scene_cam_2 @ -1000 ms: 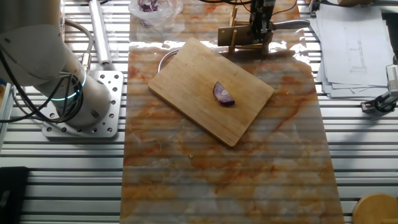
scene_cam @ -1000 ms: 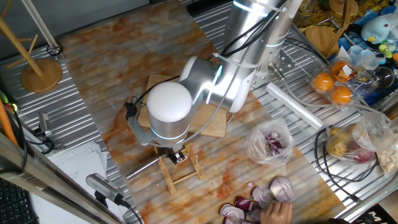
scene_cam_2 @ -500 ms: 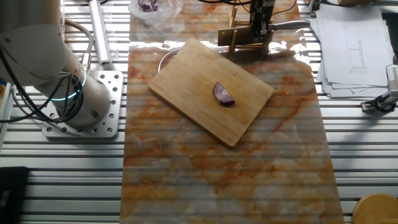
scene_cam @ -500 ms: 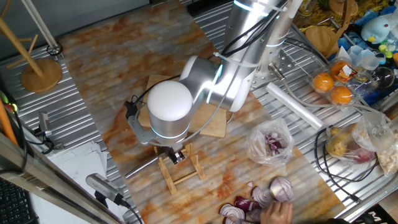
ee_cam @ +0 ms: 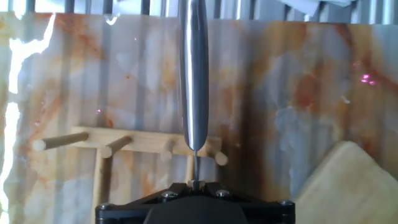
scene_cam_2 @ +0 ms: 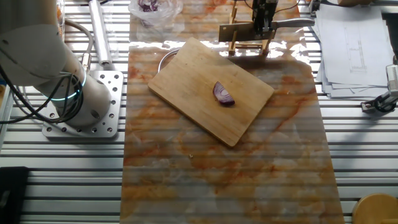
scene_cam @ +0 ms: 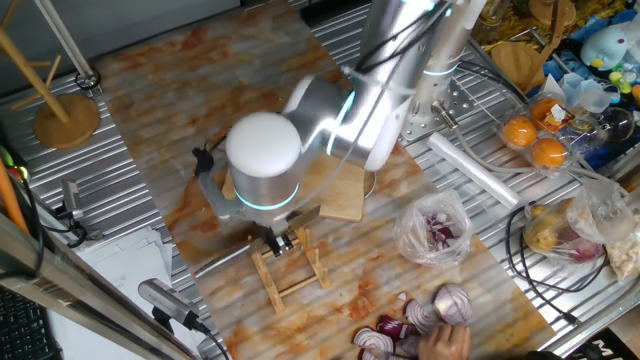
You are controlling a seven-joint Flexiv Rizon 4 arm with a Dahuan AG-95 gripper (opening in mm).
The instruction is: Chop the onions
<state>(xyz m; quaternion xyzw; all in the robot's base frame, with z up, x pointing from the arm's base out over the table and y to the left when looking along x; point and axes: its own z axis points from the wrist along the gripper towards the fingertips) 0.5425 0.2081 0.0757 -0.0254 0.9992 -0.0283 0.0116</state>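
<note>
A small red-purple onion wedge (scene_cam_2: 224, 93) lies cut face up in the middle of the wooden cutting board (scene_cam_2: 186, 78). The arm hides the wedge and part of the board in one fixed view. My gripper (scene_cam_2: 263, 18) hovers over the wooden knife rack (scene_cam_2: 239, 31) at the mat's far end, apart from the board. It is shut on a knife by its thin blade. The knife's steel handle (ee_cam: 193, 74) points away from my gripper (ee_cam: 195, 184) in the hand view, above the rack (ee_cam: 124, 148). The handle (scene_cam_2: 292, 23) sticks out to the right in the other fixed view.
A clear bag of onion pieces (scene_cam: 435, 230) lies near bigger onion halves (scene_cam: 420, 318), where a person's hand (scene_cam: 445, 345) rests. Oranges (scene_cam: 535, 140) and clutter fill the far right. Papers (scene_cam_2: 348, 43) lie beside the rack. A wooden stand (scene_cam: 65, 115) is at the left.
The arm has shifted left and upward over the rack, blurred with motion, carrying the knife with it. The onion wedge and the board have not moved.
</note>
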